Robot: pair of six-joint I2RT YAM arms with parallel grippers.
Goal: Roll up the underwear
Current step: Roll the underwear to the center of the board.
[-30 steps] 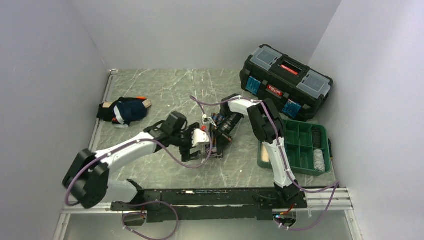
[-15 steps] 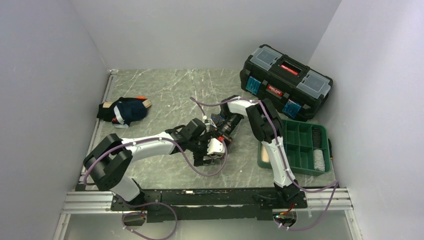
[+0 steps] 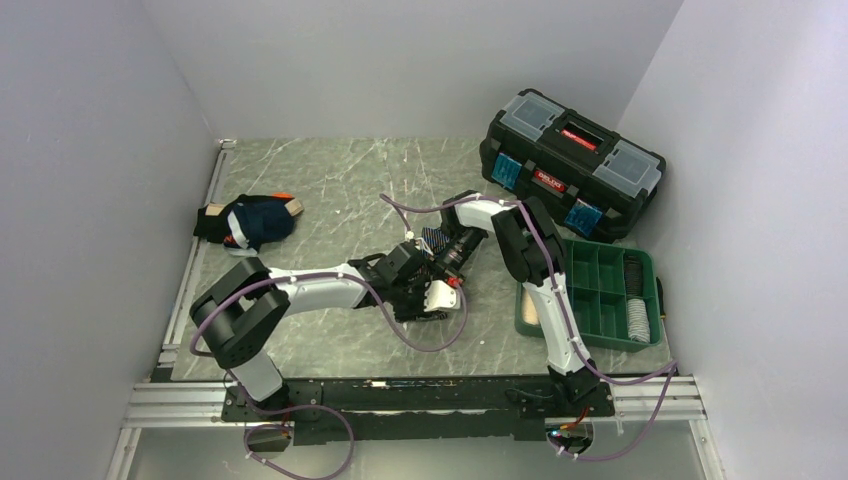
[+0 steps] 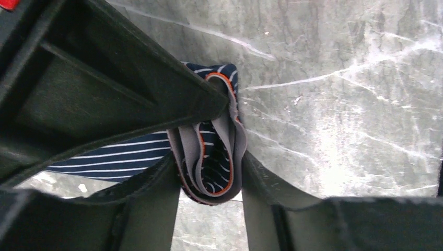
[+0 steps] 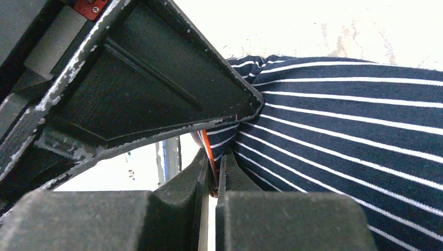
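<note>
The navy underwear with thin white stripes (image 5: 345, 120) lies mid-table between both arms, mostly hidden under them in the top view. Its grey, orange-edged waistband end is rolled into a small coil (image 4: 211, 157). My left gripper (image 4: 209, 175) is closing on this coil, one finger on each side. My right gripper (image 5: 211, 170) is shut on the orange-edged waistband rim, and one of its dark fingers (image 4: 104, 89) fills the upper left of the left wrist view. In the top view the left gripper (image 3: 428, 297) sits just in front of the right gripper (image 3: 441, 267).
A pile of other dark underwear (image 3: 248, 220) lies at the far left by the wall. A black toolbox with a red latch (image 3: 570, 165) stands at the back right. A green compartment tray (image 3: 600, 290) sits right of the right arm.
My left arm swung right to the striped underwear, and its open jaws are closing round the rolled end. The right arm has kept its place and its grip.
</note>
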